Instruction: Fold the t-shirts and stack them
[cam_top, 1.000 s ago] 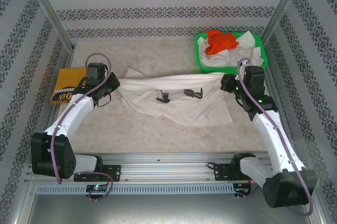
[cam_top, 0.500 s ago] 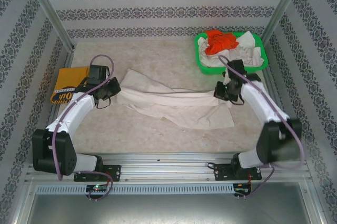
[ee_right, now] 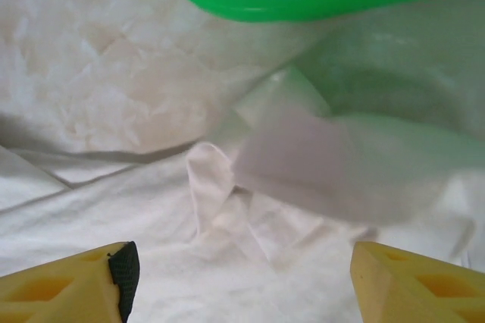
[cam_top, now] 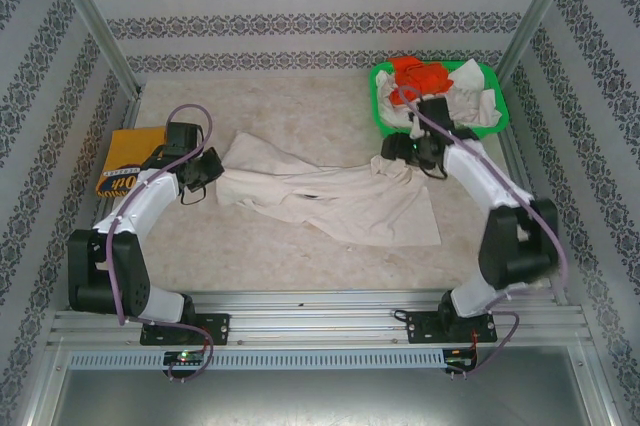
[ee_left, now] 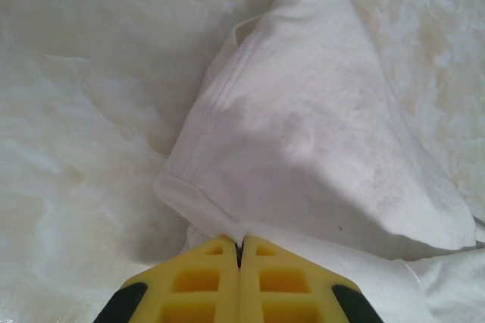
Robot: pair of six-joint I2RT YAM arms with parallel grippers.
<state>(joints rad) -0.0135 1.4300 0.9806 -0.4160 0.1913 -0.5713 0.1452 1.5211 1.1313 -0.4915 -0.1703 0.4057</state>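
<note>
Early days: one mustard-yellow t-shirt (cam_top: 128, 151) lies folded at the left edge of the table (cam_top: 270, 106); the cream-white t-shirt (cam_top: 330, 201) sprawls rumpled across the middle, not yet folded; an orange-red t-shirt (cam_top: 415, 76) and white ones sit in the green basket (cam_top: 377, 104). The left gripper (ee_left: 240, 251) has its jaws pinched shut on the cream-white t-shirt's left end; the right gripper (ee_right: 241, 258) has its jaws wide and empty above the right end, just beside the basket's rim; bare table lies beyond and nearer.
</note>
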